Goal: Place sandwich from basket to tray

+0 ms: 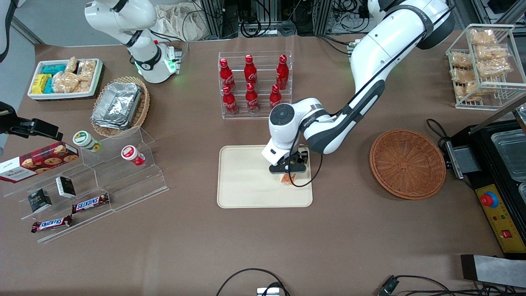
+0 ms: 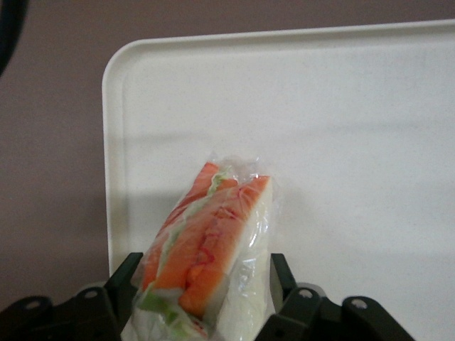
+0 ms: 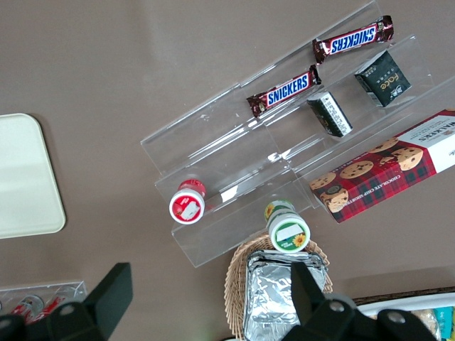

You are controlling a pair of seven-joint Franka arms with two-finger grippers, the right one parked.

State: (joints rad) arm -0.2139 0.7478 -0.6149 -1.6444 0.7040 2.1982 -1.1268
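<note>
The sandwich, a wedge in clear wrap with orange and green filling, stands tilted between the fingers of my left gripper. The gripper is shut on it, one black finger against each bread side. In the front view the gripper hangs low over the cream tray, close to the tray's edge toward the working arm's end, and the sandwich peeks out beneath it. The tray's pale floor fills the left wrist view under the sandwich. The reddish-brown wicker basket lies beside the tray with nothing in it.
A clear rack of red cola bottles stands farther from the front camera than the tray. A tan basket with foil containers and an acrylic snack stand lie toward the parked arm's end. A black machine sits beside the empty basket.
</note>
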